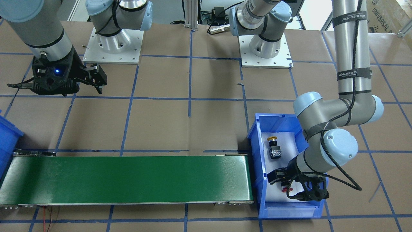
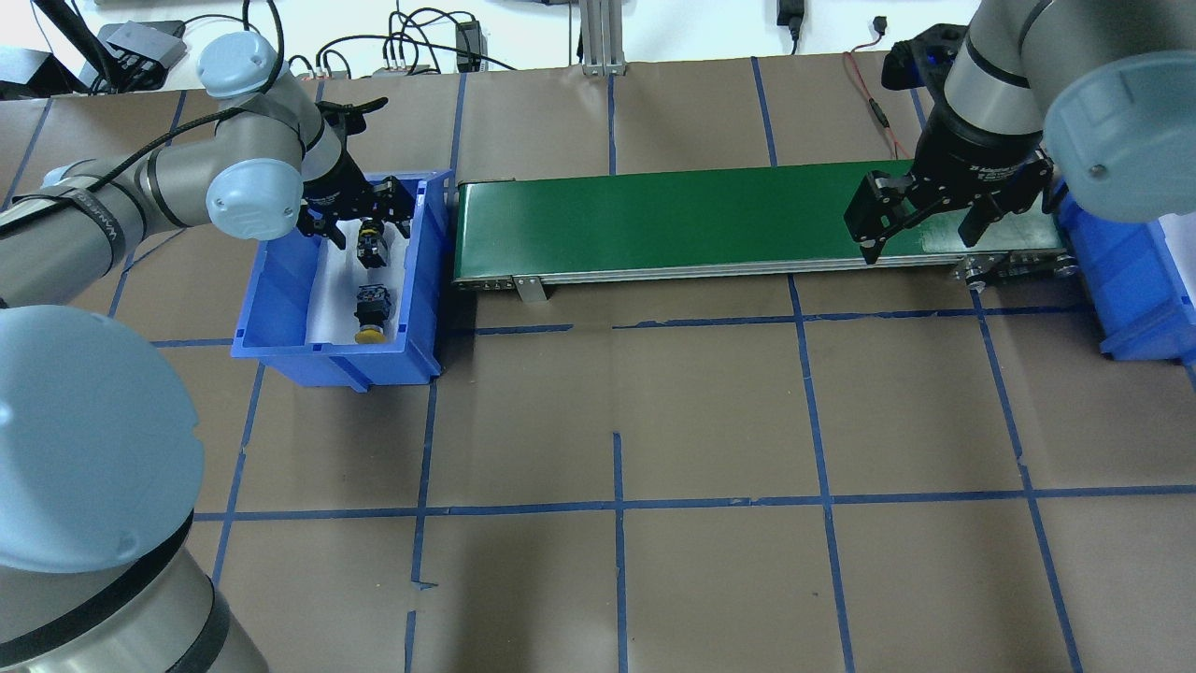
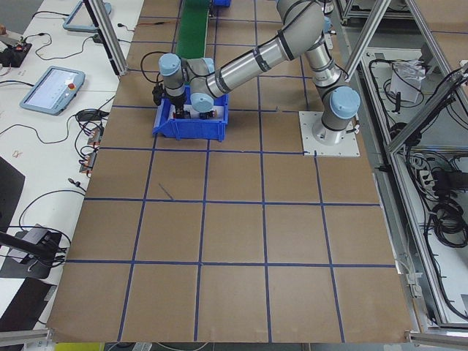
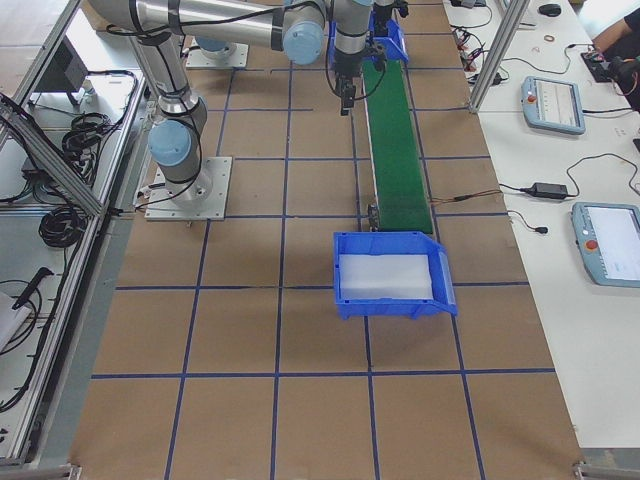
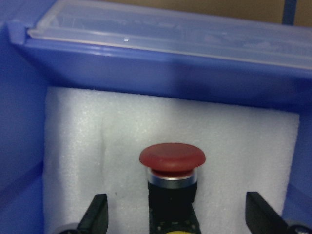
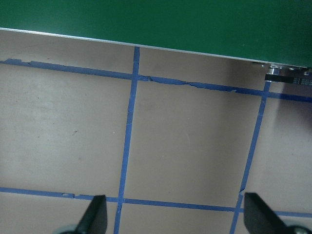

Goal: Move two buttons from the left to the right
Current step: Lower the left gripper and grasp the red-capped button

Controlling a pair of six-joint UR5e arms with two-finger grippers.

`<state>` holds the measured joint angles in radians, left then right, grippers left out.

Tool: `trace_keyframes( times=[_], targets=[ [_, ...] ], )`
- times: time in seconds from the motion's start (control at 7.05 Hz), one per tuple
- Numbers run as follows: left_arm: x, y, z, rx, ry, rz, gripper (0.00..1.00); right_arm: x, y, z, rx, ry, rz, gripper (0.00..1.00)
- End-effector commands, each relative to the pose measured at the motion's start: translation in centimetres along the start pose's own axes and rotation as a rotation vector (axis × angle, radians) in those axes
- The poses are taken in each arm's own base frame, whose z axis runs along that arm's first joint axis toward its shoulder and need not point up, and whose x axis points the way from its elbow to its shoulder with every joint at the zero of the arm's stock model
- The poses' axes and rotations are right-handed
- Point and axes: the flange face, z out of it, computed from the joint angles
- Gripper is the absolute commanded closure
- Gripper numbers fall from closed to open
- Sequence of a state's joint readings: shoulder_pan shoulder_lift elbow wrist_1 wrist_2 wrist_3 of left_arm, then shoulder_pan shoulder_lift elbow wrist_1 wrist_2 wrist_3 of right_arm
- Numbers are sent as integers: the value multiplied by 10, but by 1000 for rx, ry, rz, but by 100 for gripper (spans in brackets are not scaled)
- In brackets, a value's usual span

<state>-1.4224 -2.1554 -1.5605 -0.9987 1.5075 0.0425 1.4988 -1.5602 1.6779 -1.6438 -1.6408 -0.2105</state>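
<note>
— The left gripper (image 5: 176, 218): is it gripping anything?
— No. Its jaws are spread wide. The black fingers (image 5: 97, 214) sit at the bottom corners of the wrist view, clear of the red button (image 5: 172, 156) between them.
— Describe the red one.
— It has a smooth domed mushroom cap, a bright metal ring beneath and a black body. It rests on grainy white foam (image 5: 83, 136) inside the blue plastic bin (image 1: 256, 174), lower right of the front view.
— The yellow button (image 1: 273, 146)?
— Same bin, higher in that frame, on its side, apart from the red one.
— The right gripper (image 6: 175, 218)?
— Also spread and empty. It hangs over brown paper (image 6: 195, 146) crossed with blue tape, beside the flat green belt (image 1: 128, 177).
</note>
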Motion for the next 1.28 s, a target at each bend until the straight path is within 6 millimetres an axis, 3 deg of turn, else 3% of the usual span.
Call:
trace_keyframes(
  times=[0.0, 0.14, 0.28, 0.43, 0.57, 0.85, 1.13],
  targets=[
    [-1, 1, 5, -9, -5, -5, 0, 0, 1, 0, -4, 19, -15, 0],
    [1, 1, 3, -6, -2, -22, 12, 0, 0, 1, -6, 17, -10, 0],
    [2, 5, 0, -18, -1, -18, 29, 0, 0, 2, -8, 18, -12, 0],
    [2, 8, -3, -27, 0, -18, 56, 1, -1, 1, -5, 18, -16, 0],
    [3, 9, -8, -23, 0, -12, 67, 1, 0, 1, -7, 20, -17, 0],
    [4, 13, -31, -35, -1, -13, 78, 1, 0, 2, -7, 20, -18, 0],
    [5, 16, -50, -18, -1, -9, 79, 0, 0, 3, -15, 19, -17, 0]
  ],
)
